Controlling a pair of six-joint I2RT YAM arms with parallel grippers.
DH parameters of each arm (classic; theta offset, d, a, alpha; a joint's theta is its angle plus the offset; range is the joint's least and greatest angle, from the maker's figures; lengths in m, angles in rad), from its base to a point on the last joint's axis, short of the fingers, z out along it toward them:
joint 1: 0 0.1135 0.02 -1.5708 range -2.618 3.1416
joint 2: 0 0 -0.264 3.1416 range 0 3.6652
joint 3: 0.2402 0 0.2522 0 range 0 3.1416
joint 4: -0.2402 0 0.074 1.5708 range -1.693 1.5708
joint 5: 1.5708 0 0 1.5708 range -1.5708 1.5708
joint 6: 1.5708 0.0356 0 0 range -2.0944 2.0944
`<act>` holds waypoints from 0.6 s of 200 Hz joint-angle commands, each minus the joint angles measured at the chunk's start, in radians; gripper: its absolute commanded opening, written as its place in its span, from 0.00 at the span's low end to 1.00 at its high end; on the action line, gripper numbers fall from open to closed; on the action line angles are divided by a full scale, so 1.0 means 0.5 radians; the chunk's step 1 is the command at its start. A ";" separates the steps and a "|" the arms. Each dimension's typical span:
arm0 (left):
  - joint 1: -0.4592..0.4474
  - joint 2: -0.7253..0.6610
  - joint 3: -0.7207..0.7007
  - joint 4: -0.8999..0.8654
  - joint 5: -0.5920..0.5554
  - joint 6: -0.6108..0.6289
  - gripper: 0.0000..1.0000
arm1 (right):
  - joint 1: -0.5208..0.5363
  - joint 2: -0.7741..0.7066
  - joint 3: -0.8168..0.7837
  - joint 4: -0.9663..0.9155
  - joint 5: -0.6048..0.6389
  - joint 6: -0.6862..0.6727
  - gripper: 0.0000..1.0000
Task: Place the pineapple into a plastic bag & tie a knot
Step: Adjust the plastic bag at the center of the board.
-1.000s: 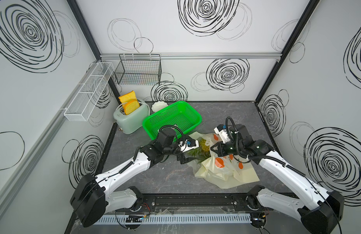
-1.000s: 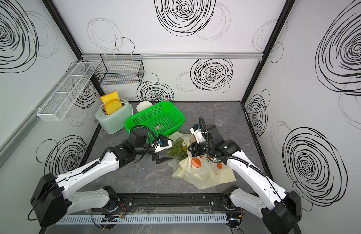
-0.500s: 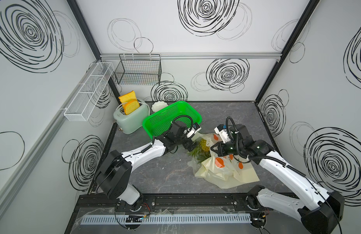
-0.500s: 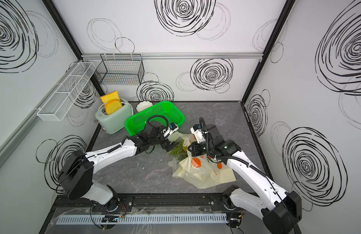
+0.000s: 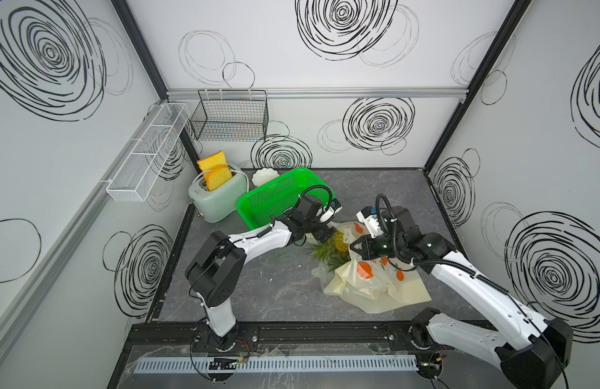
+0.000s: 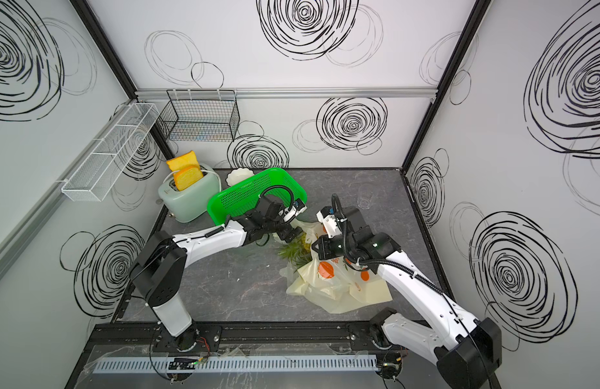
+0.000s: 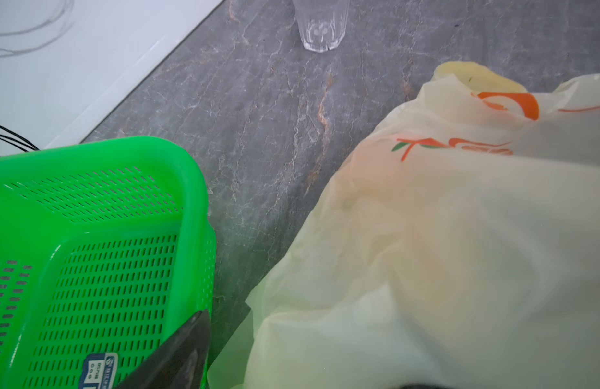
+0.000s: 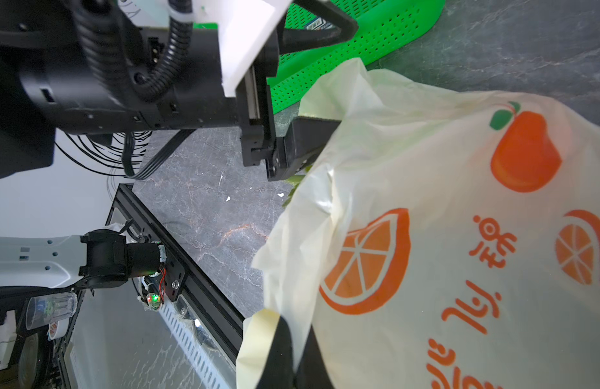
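Risks shoving the small yellow green-crowned pineapple [image 5: 340, 245], lying at the mouth of the thin pale-yellow orange-printed plastic bag [image 5: 376, 289], away by closing the wide-apart left gripper [image 5: 327, 230] off-centre, or tearing it at the right gripper [image 5: 354, 248], clamped tight on its edge

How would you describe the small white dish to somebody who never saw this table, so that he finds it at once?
On the grey table, find the big green basket. Just behind it, beside the pale green toaster, lies the small white dish. It alone there is white and low, with a wavy rim.
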 commanded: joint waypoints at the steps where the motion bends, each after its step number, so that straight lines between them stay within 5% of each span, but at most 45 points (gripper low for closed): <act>1: 0.007 0.032 0.053 -0.006 -0.042 0.052 0.83 | -0.007 -0.033 -0.030 0.029 -0.006 0.011 0.00; 58: 0.073 0.049 0.038 -0.036 -0.167 0.079 0.74 | -0.009 -0.016 -0.020 0.038 -0.002 0.010 0.00; 120: 0.133 0.092 0.108 -0.158 -0.046 0.190 0.31 | -0.012 -0.022 0.023 0.018 0.058 0.013 0.00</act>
